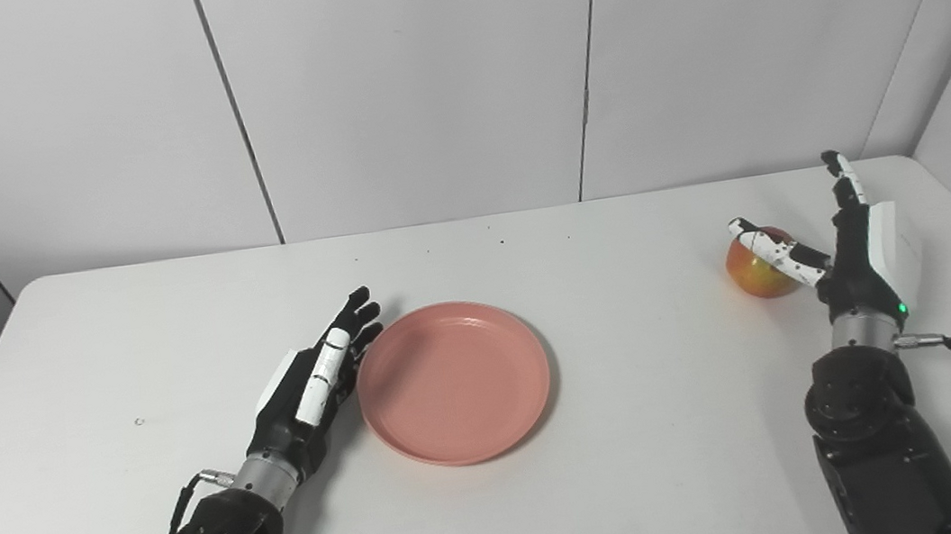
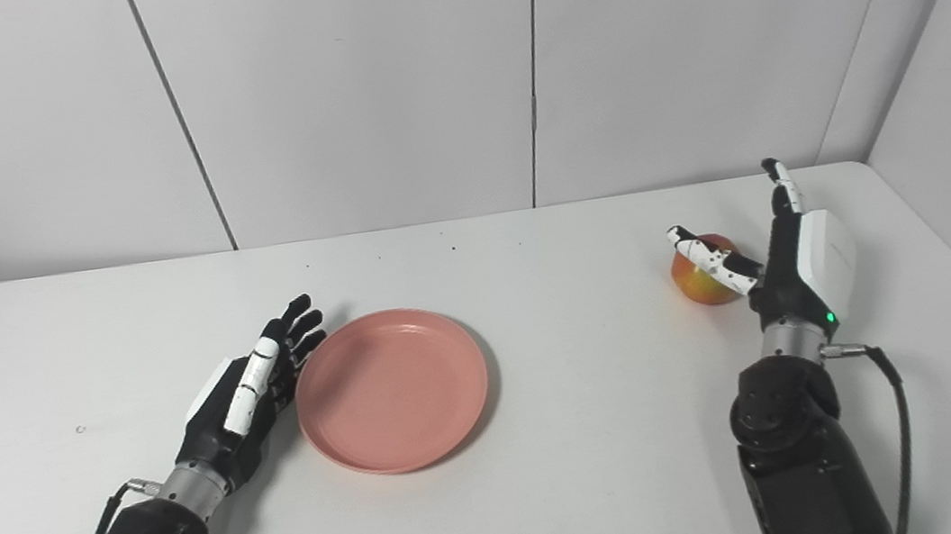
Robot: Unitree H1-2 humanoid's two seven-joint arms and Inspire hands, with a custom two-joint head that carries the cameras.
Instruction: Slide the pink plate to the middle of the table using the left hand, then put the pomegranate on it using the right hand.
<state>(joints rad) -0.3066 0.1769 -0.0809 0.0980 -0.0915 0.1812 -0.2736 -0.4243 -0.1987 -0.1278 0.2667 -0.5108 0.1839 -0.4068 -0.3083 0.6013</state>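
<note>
Plate [image 1: 453, 382], pink, flat on the white table [image 1: 645, 464], roughly mid-table, a touch left of centre. Left hand [image 1: 313, 382] laid along its left rim, fingers straight and pressed together, holding nothing, edge of the hand touching or just beside the rim; hard to tell which. Pomegranate [image 1: 757, 269], red-yellow, far right on the table, well apart from the plate. Right hand [image 1: 855, 257] just right of the fruit, fingers spread wide, thumb stretched across the fruit's near side, not clamped on it.

Risks, as judged from here:
- Closing with the thumb alone in contact: round fruit likely to roll left or away toward the far edge.
- Shallow hold on a smooth skin: slip during the carry across the open table.
- Further push from the left hand: plate past centre, or spun off line.
- Fruit set down near the low rim: roll-off, plate nudged.
</note>
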